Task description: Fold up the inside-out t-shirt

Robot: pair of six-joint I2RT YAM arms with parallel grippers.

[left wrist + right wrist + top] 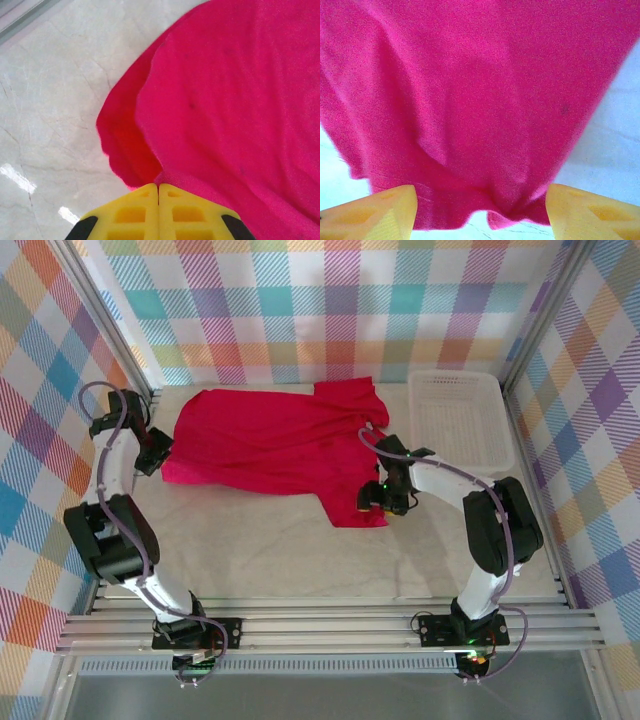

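Left gripper (158, 189): yellow fingers pressed together at the left edge of the crimson short-sleeved cloth t-shirt (270, 445); pinch not discernible.
Right gripper (480, 200): fingers spread, straddled near-right hem.
Garment location: lay spread on the far half of the pale marbled tabletop (250, 550).

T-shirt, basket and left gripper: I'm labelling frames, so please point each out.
t-shirt (270, 440), top external view, middle of the cloth.
basket (455, 420), top external view, its bare mesh floor.
left gripper (158, 189), left wrist view, where shut fingertips meet.
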